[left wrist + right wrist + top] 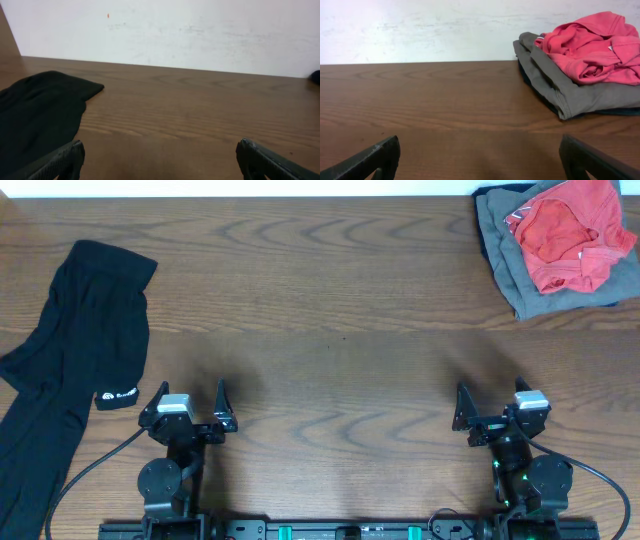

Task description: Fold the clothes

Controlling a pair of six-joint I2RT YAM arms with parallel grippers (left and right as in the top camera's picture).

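The black T-shirt [70, 360] lies crumpled in a long strip along the table's left side, its white logo patch [118, 394] near its right edge. Part of it shows at the left of the left wrist view [37, 110]. My left gripper [190, 398] is open and empty, just right of the shirt near the front edge; its fingers show in its wrist view [160, 160]. My right gripper [490, 398] is open and empty at the front right, over bare wood, also seen in its wrist view [480, 157].
A pile at the back right corner holds a red garment [568, 230] on top of a grey garment [510, 270]; it also shows in the right wrist view [585, 50]. The wooden table [330, 310] ends at a white wall behind.
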